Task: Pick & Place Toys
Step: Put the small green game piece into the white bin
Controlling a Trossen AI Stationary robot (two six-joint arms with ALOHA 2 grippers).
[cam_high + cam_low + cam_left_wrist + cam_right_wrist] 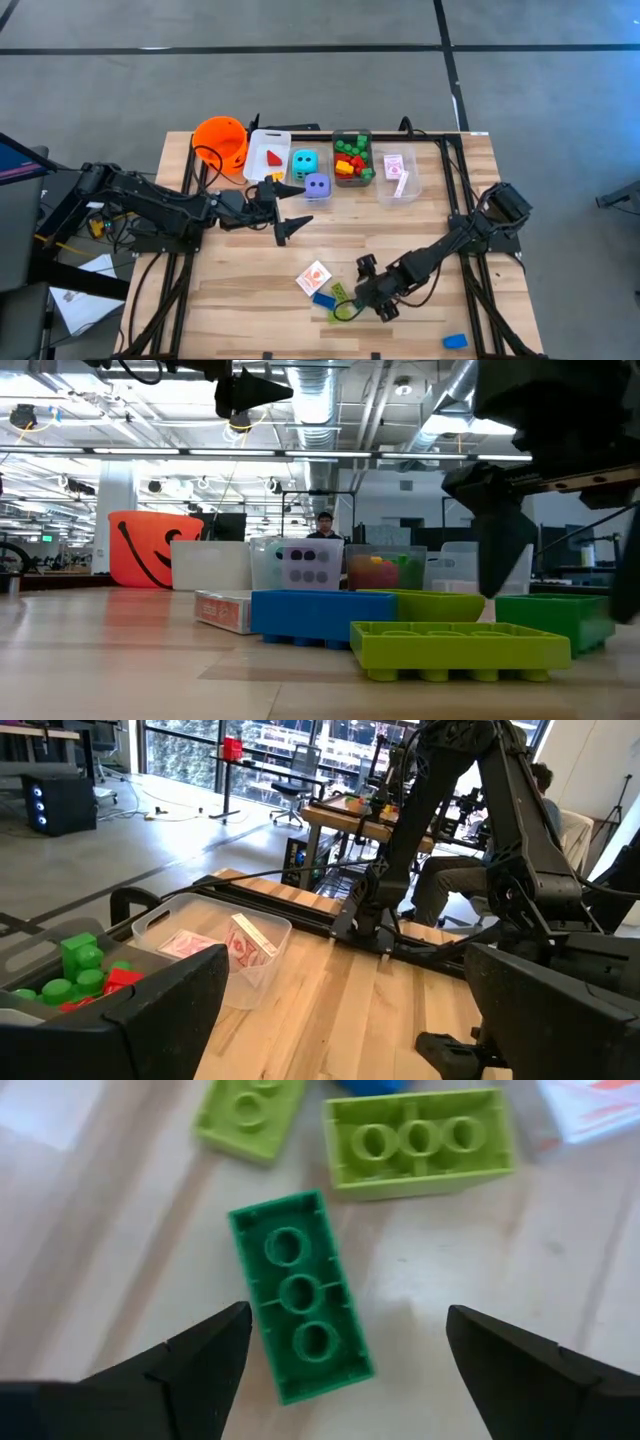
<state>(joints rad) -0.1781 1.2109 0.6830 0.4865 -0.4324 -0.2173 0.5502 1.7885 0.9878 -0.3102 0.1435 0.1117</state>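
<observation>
Hovering wide open and empty, the right end effector [345,1355] is straddling the dark green brick [300,1295] lying loose near the table's [250,290] front edge; squaring the fingers across its narrow sides before closing looks wise. Left end effector [290,210] is waiting open by the bins.

Bins [389,176] stand in a row along the bench's [240,280] far edge; loose bricks [340,296] and a card [314,277] lie near its front.
</observation>
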